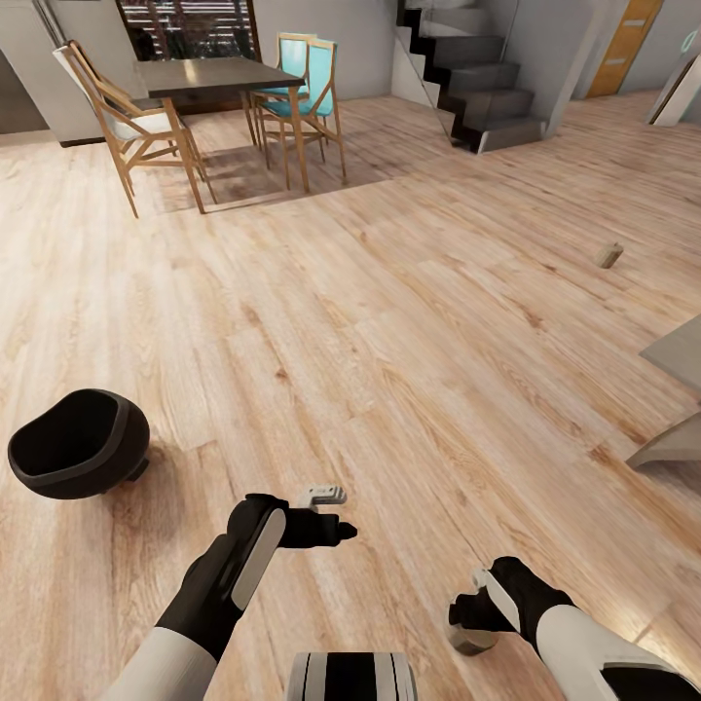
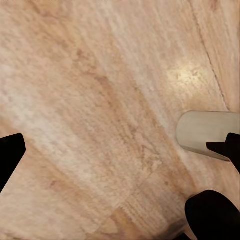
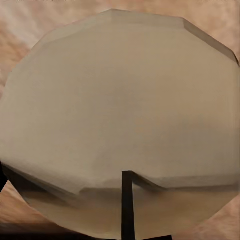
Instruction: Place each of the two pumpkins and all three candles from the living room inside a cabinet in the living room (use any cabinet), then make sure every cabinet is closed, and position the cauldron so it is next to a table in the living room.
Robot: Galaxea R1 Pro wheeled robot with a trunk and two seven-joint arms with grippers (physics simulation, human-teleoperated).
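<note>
My right gripper (image 1: 474, 623) is shut on a squat tan candle (image 1: 471, 640), low over the wood floor at the bottom right of the head view. The right wrist view shows that candle (image 3: 120, 115) very close up. My left gripper (image 1: 333, 514) hangs open with nothing between its fingers, just left of the right one. The left wrist view looks down at bare planks, with the held candle (image 2: 205, 131) off to one side. The black cauldron (image 1: 78, 458) lies tilted on the floor at the left. Another candle (image 1: 610, 255) lies on the floor far right. A corner of the grey table (image 1: 679, 358) pokes in at the right edge.
A dark dining table (image 1: 209, 76) with wooden and teal chairs (image 1: 307, 92) stands at the back left. Grey stairs (image 1: 482, 83) rise at the back right, with an orange door (image 1: 623, 44) beyond. Open wood floor lies between me and them.
</note>
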